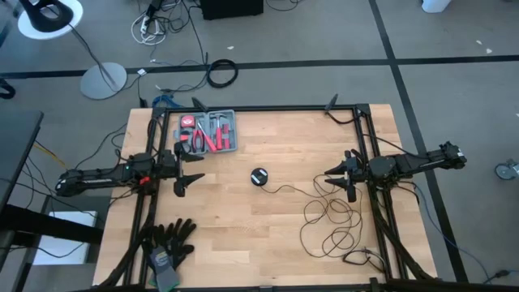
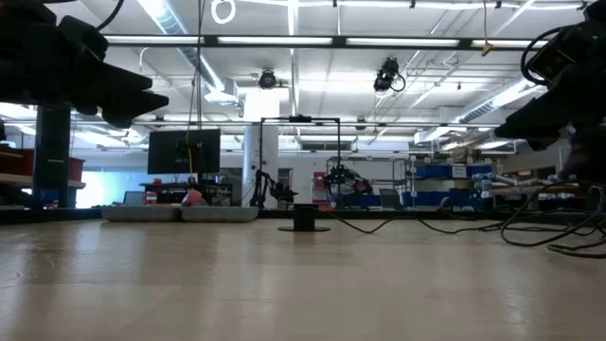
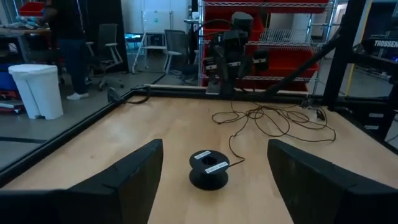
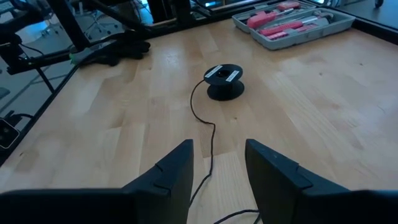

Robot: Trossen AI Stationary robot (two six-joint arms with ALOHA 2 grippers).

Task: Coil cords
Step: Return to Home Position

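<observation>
A: Over the left side of the worktop (image 1: 268, 235), how does the left claw (image 1: 195, 168) stand?

B: Spread wide and holding nothing. It hangs in the air above the wood, pointing toward the middle of the worktop.

A: And the right claw (image 4: 217, 149)?

B: It sits opposite, over the right side and also lifted off the wood. It is parted too, with a narrower gap than the left, and nothing is pinched in it.

A: Where is the wire (image 1: 328, 217)?

B: On the worktop. One end meets a small black spool (image 1: 259, 177) that stands on its flat face between the two claws, near the middle. From there the wire runs along the wood toward the right claw and passes under it. Then it spills into loose, overlapping loops on the right side of the worktop. Neither claw touches it.

A: Is the spool wound?

B: From the wrist views it looks bare, with two pale labels on its top face. The wire leaves it at the top rim.

A: Anything farther out?

B: A grey tool tray (image 1: 209, 132) with red-handled tools lies in the far left corner, behind the left claw. A pair of black gloves (image 1: 170, 239) lies in the near left corner, well apart from the spool.
</observation>
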